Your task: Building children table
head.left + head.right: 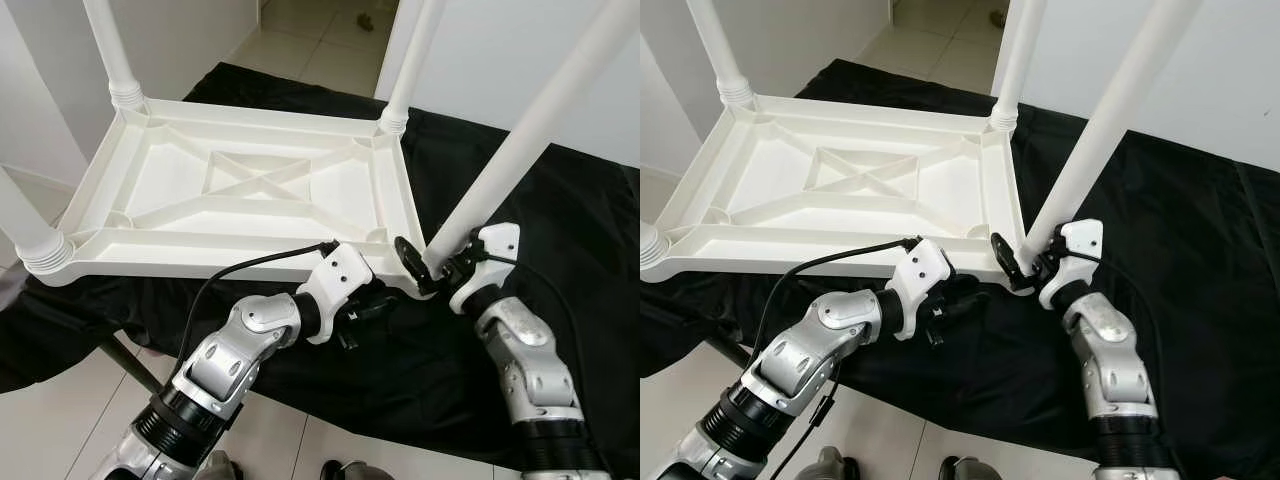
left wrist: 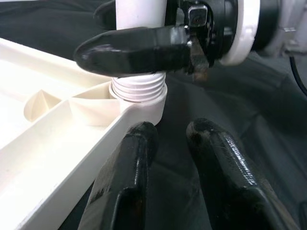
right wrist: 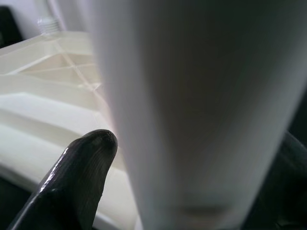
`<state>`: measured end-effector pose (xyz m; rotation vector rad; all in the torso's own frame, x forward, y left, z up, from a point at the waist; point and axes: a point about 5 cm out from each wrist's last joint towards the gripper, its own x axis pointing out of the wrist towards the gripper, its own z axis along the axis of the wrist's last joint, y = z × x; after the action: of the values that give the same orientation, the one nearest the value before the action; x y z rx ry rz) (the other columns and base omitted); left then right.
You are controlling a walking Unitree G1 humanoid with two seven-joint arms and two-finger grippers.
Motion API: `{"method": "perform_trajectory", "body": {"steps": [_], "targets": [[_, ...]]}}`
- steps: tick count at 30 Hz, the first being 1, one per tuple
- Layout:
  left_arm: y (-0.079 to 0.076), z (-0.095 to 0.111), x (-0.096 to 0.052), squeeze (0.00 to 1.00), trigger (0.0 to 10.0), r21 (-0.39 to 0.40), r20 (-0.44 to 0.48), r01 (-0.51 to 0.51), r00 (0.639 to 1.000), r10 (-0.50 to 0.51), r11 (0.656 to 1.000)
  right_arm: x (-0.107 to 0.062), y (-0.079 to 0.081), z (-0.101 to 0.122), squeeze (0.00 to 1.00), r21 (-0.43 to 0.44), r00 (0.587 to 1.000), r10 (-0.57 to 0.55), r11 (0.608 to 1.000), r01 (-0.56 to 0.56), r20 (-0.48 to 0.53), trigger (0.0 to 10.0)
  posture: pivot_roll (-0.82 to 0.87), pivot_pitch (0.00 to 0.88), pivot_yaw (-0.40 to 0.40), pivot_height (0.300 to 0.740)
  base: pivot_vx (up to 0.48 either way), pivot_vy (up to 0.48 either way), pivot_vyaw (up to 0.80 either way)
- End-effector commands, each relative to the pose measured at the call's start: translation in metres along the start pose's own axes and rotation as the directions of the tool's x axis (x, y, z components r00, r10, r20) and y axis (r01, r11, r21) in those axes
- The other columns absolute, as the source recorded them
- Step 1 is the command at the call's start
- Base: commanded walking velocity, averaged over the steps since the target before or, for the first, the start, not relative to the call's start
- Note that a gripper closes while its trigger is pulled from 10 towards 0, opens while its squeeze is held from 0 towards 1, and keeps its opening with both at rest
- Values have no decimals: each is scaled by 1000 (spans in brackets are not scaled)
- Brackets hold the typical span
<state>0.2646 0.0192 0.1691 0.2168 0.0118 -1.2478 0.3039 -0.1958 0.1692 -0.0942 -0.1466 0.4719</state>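
Observation:
A white plastic table top (image 1: 160, 185) lies upside down on a black cloth (image 1: 560, 230). Legs stand up from its corners: far left (image 1: 110, 50), far right (image 1: 410, 60), near left (image 1: 25, 225). The near-right leg (image 1: 520, 140) leans out to the right, its threaded end (image 2: 139, 88) sitting in the corner socket. My right gripper (image 1: 425, 268) is shut on this leg just above the socket; one finger (image 3: 81, 167) presses its side. My left gripper (image 1: 375, 305) hovers open beside the same corner, fingers (image 2: 124, 177) slightly apart with nothing between them.
The cloth covers a low surface whose front edge runs just before my arms. Beyond it lies pale tiled floor (image 1: 300, 445), with white walls (image 1: 520, 50) behind and a doorway (image 1: 320, 30) at the back. A dark bar (image 1: 125, 362) slants under the cloth at the near left.

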Motion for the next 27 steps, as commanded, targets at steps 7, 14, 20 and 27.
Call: {"method": "perform_trajectory", "body": {"steps": [7,14,20,27], "targets": [[-7,-1,-2,0,10000,-12,-10,64,998,-64,998,-8,-18,-9,0,-12,988,140,990,-141,-61,10000,72,133,-41,740,0,0,0],[-8,0,-5,0,10000,-7,-18,68,998,-68,998,-7,-22,-15,0,6,967,234,972,-235,-97,10000,99,132,-27,740,0,0,0],[-9,0,-7,0,10000,-7,-28,74,997,-74,997,5,-24,-9,0,-3,961,267,963,-268,-70,10000,113,121,-11,740,0,0,0],[-9,0,-8,0,10000,-5,-33,80,996,-80,997,11,-28,-3,0,-17,956,289,957,-290,-52,10000,111,115,-8,740,0,0,0]]}}
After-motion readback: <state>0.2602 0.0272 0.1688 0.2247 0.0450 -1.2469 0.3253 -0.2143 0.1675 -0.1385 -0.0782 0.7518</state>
